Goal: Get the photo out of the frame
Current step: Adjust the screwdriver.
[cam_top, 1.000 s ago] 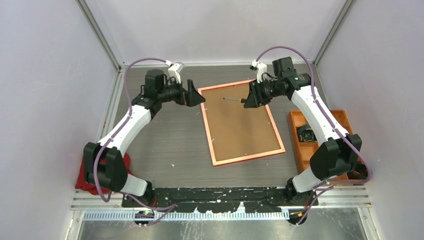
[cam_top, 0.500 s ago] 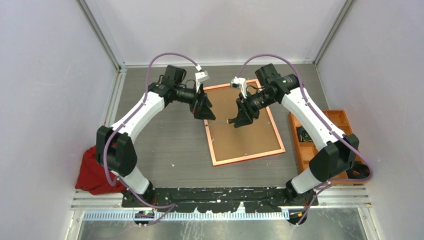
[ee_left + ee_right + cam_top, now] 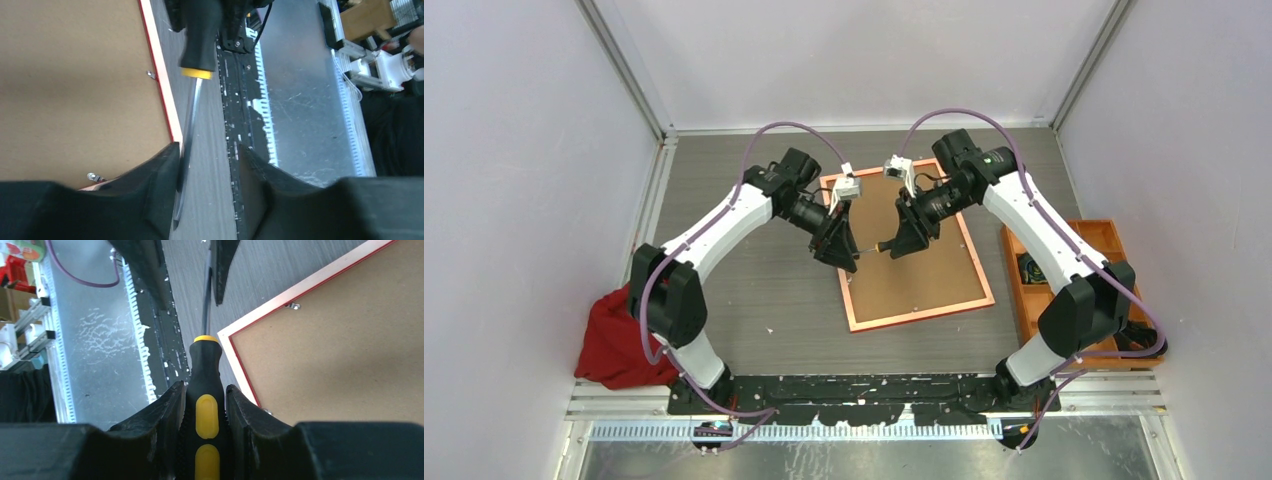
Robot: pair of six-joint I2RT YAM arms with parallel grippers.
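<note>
The right jaws are clamped on the black-and-yellow handle of a screwdriver (image 3: 206, 371), one finger pressed to each side of it. The tool's bare metal shaft (image 3: 190, 125) runs from there into the left jaws, which stand partly apart around it: the shaft lies along one finger (image 3: 159, 197), with a clear gap to the other. Both arms meet over the left rail of the frame (image 3: 921, 313), the screwdriver bridging them well above that rail. The frame lies flat, back up, in the middle of the desk (image 3: 754, 290), its brown backing board (image 3: 914, 270) filling it and small metal clips (image 3: 151, 75) along the rail. The photo cannot be seen under the board. An orange tray (image 3: 1036, 300) sits at the right, a red cloth (image 3: 614, 345) at the left.
</note>
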